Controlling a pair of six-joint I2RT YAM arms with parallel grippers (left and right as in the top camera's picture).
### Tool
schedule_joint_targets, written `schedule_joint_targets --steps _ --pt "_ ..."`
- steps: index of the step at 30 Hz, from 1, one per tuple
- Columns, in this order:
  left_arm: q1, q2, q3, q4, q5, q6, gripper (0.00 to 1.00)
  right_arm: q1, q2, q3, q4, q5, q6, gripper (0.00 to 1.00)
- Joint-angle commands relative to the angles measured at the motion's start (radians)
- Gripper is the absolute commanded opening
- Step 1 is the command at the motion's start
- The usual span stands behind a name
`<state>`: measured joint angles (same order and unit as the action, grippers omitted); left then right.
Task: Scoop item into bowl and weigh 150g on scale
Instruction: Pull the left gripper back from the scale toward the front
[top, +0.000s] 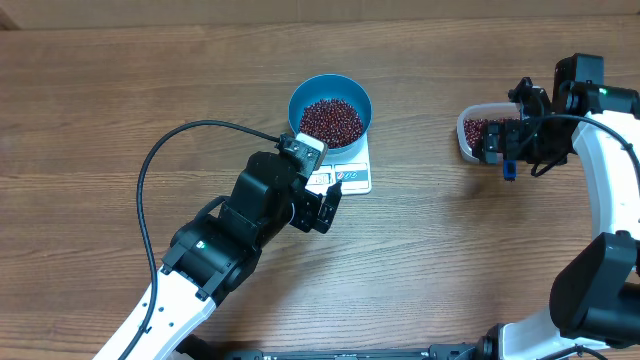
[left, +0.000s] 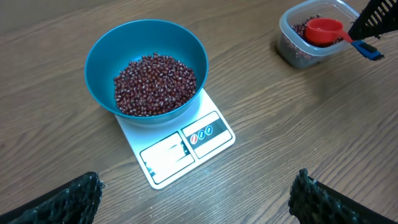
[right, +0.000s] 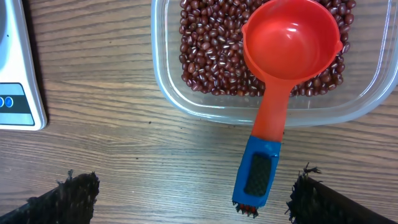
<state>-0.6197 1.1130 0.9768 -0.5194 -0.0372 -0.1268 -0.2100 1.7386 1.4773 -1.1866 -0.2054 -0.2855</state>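
The blue bowl (top: 330, 92) stands on the white scale (top: 352, 172) and holds a heap of dark red beans (left: 155, 84). In the left wrist view the bowl (left: 102, 56) covers the far half of the scale (left: 186, 146). My left gripper (left: 196, 199) hangs open just in front of the scale, with nothing between its fingers. My right gripper (right: 189, 199) is open beside a clear tub (right: 168, 93) of more beans (right: 205, 50). A red scoop (right: 292, 40) lies empty in that tub. Its blue handle (right: 257, 177) sticks out over the rim between the open fingers, untouched.
The clear tub (top: 468, 135) sits at the right of the wooden table (top: 120, 110), well apart from the scale. A black cable (top: 150, 170) loops from my left arm over the table's left side.
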Motion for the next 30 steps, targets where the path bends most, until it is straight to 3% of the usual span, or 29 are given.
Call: schedule_joint_targets --steps 1,18,30 --pt "0.004 -0.002 -0.006 0.000 0.011 0.015 0.99 -0.006 -0.018 0.016 0.006 -0.009 -0.004 1.00" --pt "0.004 -0.002 -0.006 -0.005 0.011 0.015 0.99 -0.006 -0.018 0.016 0.006 -0.009 -0.004 1.00" --pt "0.004 0.011 -0.006 -0.143 0.011 0.015 0.99 -0.006 -0.018 0.016 0.006 -0.009 -0.004 1.00"
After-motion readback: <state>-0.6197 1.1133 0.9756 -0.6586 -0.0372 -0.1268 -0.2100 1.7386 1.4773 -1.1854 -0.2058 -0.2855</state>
